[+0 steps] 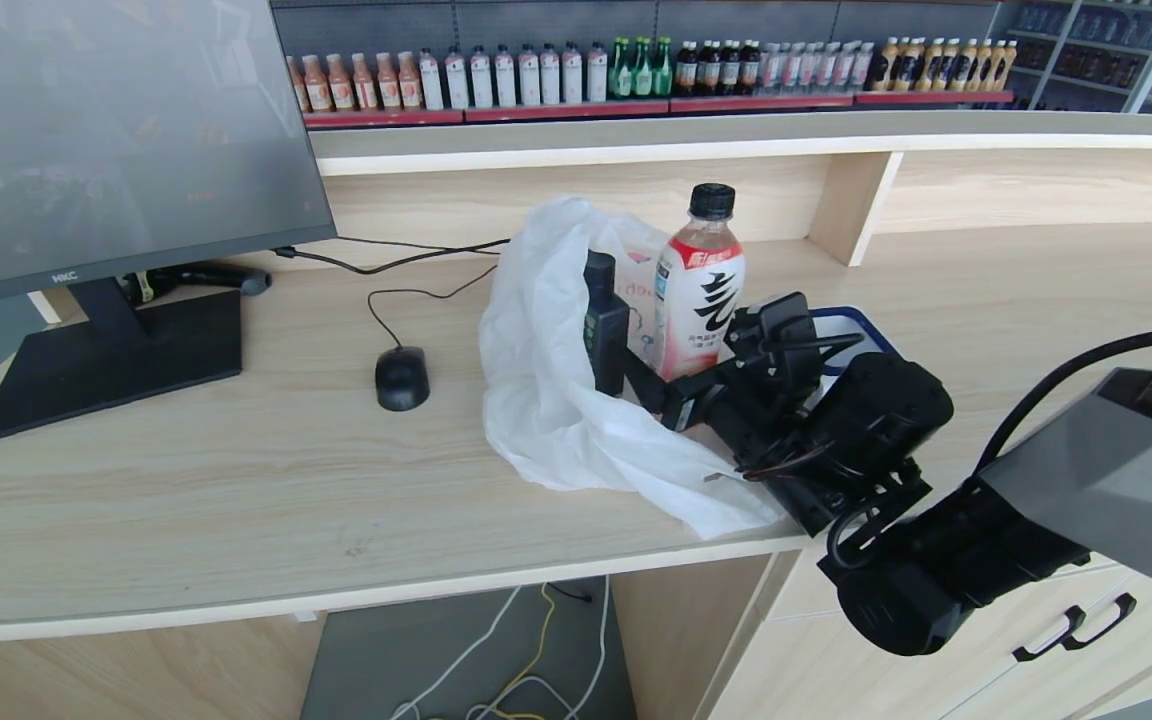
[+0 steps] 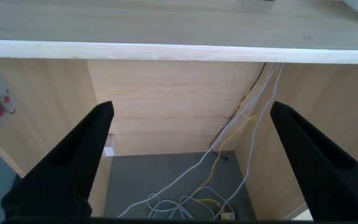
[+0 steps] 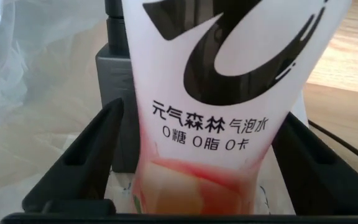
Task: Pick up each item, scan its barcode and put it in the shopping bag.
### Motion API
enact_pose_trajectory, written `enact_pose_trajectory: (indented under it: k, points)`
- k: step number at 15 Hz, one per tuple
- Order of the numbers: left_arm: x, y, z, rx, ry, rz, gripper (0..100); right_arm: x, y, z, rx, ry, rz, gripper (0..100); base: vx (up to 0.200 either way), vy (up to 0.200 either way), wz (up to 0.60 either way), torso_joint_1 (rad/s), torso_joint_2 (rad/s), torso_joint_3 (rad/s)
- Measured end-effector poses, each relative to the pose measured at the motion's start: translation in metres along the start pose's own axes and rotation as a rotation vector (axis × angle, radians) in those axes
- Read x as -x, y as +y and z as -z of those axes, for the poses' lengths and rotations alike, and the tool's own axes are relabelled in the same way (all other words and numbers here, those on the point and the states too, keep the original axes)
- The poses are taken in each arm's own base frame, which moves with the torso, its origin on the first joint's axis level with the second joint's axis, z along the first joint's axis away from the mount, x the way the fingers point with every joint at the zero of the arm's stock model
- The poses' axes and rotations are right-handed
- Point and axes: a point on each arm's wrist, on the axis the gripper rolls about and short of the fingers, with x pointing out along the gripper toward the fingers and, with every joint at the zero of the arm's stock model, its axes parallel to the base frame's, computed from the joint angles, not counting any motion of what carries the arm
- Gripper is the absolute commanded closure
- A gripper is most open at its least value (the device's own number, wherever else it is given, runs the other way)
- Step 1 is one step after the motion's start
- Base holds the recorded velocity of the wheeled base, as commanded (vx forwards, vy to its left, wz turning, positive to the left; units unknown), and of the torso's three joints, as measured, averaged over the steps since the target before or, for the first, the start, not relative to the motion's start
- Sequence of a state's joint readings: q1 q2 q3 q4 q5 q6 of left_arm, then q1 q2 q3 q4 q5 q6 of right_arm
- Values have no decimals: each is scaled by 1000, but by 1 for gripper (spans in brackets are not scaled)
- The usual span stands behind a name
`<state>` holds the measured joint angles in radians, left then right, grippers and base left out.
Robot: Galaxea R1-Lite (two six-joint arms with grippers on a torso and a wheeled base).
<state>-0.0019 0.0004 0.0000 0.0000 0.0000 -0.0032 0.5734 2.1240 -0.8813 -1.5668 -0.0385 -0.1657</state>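
A pink-and-white drink bottle (image 1: 701, 285) with a black cap stands upright at the mouth of the white plastic shopping bag (image 1: 556, 400). My right gripper (image 1: 681, 390) is open around its lower body. In the right wrist view the bottle (image 3: 222, 106) sits between the fingers of my right gripper (image 3: 201, 134), with the bag (image 3: 30, 81) beside it. A small black bottle stands just left of the bottle, and it appears behind the bottle in that view. My left gripper (image 2: 192, 112) hangs open and holds nothing, in front of the counter edge (image 2: 166, 50).
A monitor (image 1: 106, 130) on its stand and a black mouse (image 1: 402, 378) sit on the counter to the left. A blue-rimmed tray (image 1: 861, 335) lies behind my right arm. Loose cables (image 2: 191, 193) lie on the floor under the counter. Shelves of bottles (image 1: 636, 70) line the back.
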Motion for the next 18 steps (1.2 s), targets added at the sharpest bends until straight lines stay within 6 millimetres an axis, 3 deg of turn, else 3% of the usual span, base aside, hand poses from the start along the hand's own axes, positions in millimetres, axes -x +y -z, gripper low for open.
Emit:
enact_pose_trajectory:
  k: [11,15,18]
  points:
    - [0,0,0,0,0,0,0,10,-3,-15,-6,-13,2,0,0,0,0,0,0,0]
    - [0,0,0,0,0,-1,0,33,-11,-43,-7,-31,11,0,0,0,0,0,0,0]
    - [0,0,0,0,0,0,0,71,-20,-68,-7,-29,24,0,0,0,0,0,0,0]
